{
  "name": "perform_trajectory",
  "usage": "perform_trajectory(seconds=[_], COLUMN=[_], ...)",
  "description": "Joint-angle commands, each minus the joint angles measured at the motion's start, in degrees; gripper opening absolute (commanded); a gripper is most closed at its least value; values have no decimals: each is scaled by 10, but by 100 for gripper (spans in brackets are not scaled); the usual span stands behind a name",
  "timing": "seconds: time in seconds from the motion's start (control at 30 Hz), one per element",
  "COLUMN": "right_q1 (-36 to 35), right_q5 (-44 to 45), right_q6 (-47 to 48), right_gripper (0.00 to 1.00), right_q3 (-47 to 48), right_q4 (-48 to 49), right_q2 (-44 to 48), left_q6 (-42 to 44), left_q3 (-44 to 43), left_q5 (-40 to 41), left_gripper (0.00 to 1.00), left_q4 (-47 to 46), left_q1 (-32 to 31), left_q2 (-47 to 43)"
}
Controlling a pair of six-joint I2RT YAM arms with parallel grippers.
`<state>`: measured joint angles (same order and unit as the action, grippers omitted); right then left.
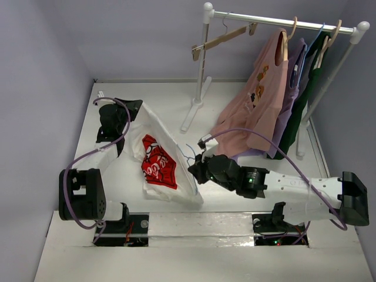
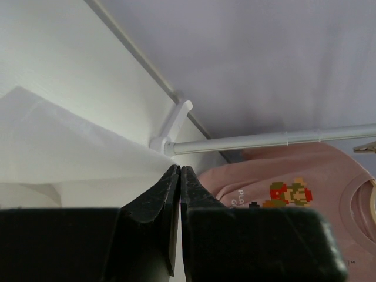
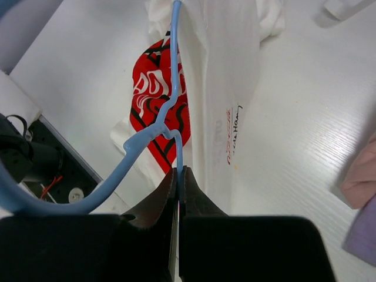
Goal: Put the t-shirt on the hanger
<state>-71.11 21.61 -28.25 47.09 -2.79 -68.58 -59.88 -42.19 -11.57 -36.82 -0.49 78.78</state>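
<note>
**Q:** Where does the hanger [image 3: 175,59] lie relative to the right gripper [image 3: 179,171]?

**A:** Its thin light-blue wire enters the tips of the two black fingers. These are pressed together and pinch the wire just below the twisted neck. One strand runs straight away from the gripper along the white cloth. A curved length sweeps out to one side, close to the camera.

**Q:** And the t-shirt [image 1: 167,138]?

**A:** It occupies the near left part of the tabletop [image 1: 117,182], between the two arms. The cloth is soft, matte and white, rumpled into folds. It rises as a slanted ridge from beside the right gripper toward the left gripper [image 2: 179,170], which sits toward the far left corner. The red square graphic [image 1: 158,169] with white lettering shows, creased, on the side of the ridge facing the left edge.

**Q:** State of the left gripper?

**A:** Its fingers are closed tip to tip. A taut sheet of white cloth reaches those tips, and is caught between them.

**Q:** What else stands on the tabletop?

**A:** A white tubular clothes rail [image 1: 282,22] at the far right corner. It carries a pink shirt [image 1: 252,111] and a dark green garment [image 1: 302,106], and tan wooden hangers [image 1: 223,38].
</note>
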Motion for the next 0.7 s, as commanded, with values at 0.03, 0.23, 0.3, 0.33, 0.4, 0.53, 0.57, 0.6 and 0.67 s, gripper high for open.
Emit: perform_trajectory(seconds=[0.03,0.23,0.3,0.33,0.4,0.53,0.57,0.6,0.67], right_q1=[-32,-48,-48,-48,-48,-48,-48,-48,-48], right_q5=[22,35,13,16,27,41,44,48,48], right_q6=[21,57,58,56,44,28,28,30,35], right_gripper=[0,0,0,0,0,0,0,0,0], right_q3=[70,272,315,316,299,243,246,254,293], right_q4=[-94,-244,-276,-283,-296,-293,-301,-306,-325], right_q2=[47,91,96,98,107,131,135,139,143], left_q6=[22,9,15,19,27,30,30,29,27], left_q3=[-46,-144,-174,-181,-192,-191,-191,-190,-189], left_q5=[12,-26,-21,-17,-13,-15,-15,-18,-20], left_gripper=[0,0,0,0,0,0,0,0,0], left_q4=[11,75,102,111,130,134,134,132,129], left_q1=[7,12,12,12,12,18,18,18,18], left_q2=[-37,-84,-100,-114,-124,-134,-134,-132,-133])
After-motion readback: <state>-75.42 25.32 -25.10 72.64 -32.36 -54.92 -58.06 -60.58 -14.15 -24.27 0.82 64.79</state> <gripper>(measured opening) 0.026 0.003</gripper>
